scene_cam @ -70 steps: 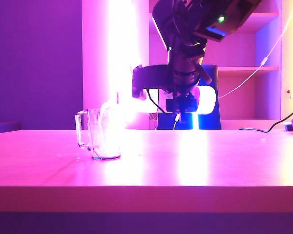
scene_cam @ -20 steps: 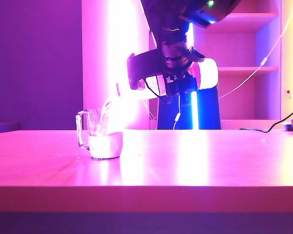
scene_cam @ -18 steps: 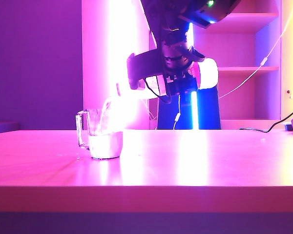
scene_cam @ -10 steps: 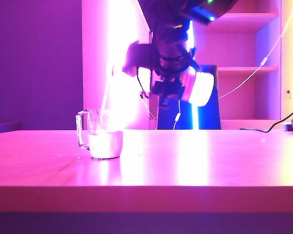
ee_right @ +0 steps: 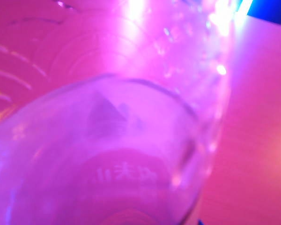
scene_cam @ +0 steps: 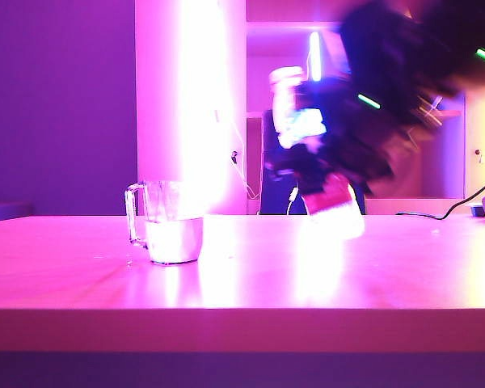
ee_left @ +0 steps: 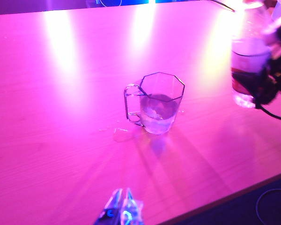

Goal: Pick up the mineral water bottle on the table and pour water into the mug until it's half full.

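Observation:
The clear glass mug stands on the table at the left, its handle turned left, with whitish water in its lower part. In the left wrist view the mug holds water too. My right gripper, badly blurred, is shut on the mineral water bottle, which stands nearly upright right of the mug, base just over the table. The bottle fills the right wrist view and hides the fingers. My left gripper hangs shut over the table's near edge, well short of the mug.
A dark cable and a small object lie at the table's far right. Shelves and a bright light strip stand behind. A few small drops lie beside the mug's handle.
The right arm has swung away from above the mug, to the right and down. The bottle has turned from tipped over to nearly upright, and the stream has stopped. The left gripper has kept still.

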Robot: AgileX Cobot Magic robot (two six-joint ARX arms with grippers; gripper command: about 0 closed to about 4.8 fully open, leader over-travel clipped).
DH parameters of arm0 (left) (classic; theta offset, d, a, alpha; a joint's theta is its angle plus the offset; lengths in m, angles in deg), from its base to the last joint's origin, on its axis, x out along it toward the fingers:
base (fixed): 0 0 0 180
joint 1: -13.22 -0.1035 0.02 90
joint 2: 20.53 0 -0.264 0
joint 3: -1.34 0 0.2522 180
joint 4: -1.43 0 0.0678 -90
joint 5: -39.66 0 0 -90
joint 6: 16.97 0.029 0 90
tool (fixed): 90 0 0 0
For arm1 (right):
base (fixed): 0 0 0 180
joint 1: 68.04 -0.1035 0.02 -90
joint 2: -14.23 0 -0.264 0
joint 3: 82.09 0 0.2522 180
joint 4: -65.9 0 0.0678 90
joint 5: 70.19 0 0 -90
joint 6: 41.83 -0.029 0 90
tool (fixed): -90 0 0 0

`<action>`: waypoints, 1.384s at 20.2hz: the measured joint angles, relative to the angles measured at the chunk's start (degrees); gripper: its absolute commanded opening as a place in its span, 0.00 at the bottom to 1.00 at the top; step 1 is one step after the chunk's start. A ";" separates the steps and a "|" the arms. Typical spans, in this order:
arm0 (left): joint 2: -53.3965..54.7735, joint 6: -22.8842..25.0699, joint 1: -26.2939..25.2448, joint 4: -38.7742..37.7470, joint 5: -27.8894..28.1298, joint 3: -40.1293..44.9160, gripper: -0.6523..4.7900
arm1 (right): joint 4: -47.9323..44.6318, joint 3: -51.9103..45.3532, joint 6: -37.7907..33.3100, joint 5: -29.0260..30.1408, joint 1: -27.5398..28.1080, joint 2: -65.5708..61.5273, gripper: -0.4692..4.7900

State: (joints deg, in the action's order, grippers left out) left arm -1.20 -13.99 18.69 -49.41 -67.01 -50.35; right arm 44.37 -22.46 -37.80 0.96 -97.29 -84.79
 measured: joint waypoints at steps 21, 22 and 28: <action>0.00 0.02 0.00 -0.02 -3.76 0.00 0.11 | -31.23 -9.25 -1.99 6.29 2.62 -10.73 1.00; 0.02 0.02 0.00 0.00 -3.76 0.00 0.11 | -31.21 -9.79 -1.86 6.29 2.62 -10.14 1.00; 0.02 0.00 0.00 0.37 -3.76 0.00 0.11 | -30.16 -17.27 -1.14 5.92 2.29 -1.92 1.00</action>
State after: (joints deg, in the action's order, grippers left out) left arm -1.17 -13.99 18.69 -49.04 -70.77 -50.35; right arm 14.21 -39.73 -38.94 6.88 -95.00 -86.71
